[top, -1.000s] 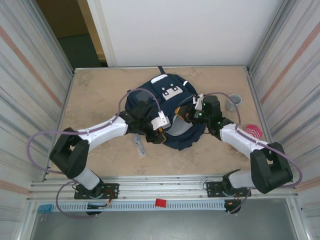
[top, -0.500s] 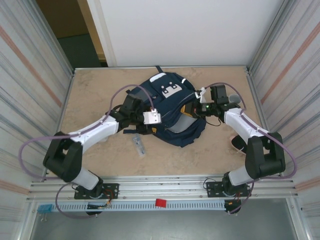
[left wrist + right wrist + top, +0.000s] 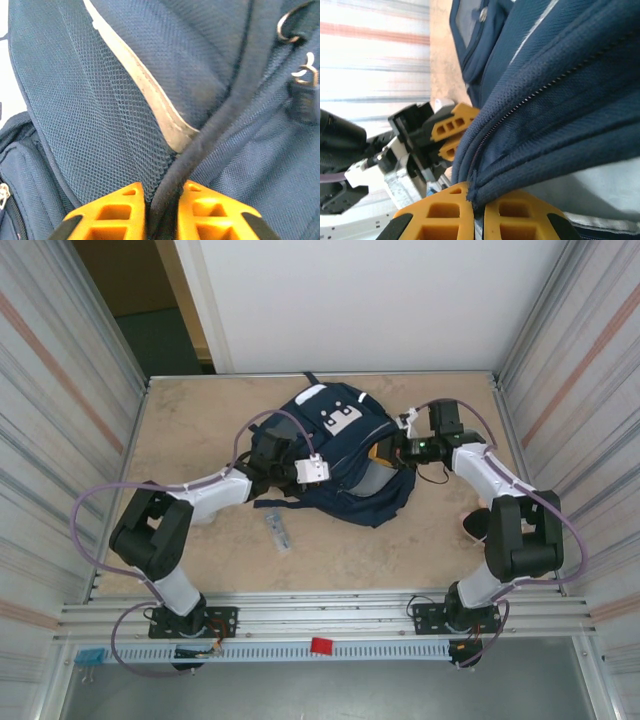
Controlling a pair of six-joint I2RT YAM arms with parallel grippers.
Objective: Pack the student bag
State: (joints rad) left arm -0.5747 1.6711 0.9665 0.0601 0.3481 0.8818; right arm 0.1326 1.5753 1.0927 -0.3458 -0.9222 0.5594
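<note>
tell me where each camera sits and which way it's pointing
Top external: above and behind the bases, looking down at the table and student bag; left arm and right arm show.
Left wrist: close on the bag's mesh pocket; left gripper pinches a dark seam.
Right wrist: looks along the bag's zipper; right gripper clamps its edge.
Shared: both wrist views show the left gripper on the bag.

The large navy fabric backpack [image 3: 345, 455] blocks the counter's [image 3: 180, 430] middle. Its far left corner and the near edge's middle lie bare.
</note>
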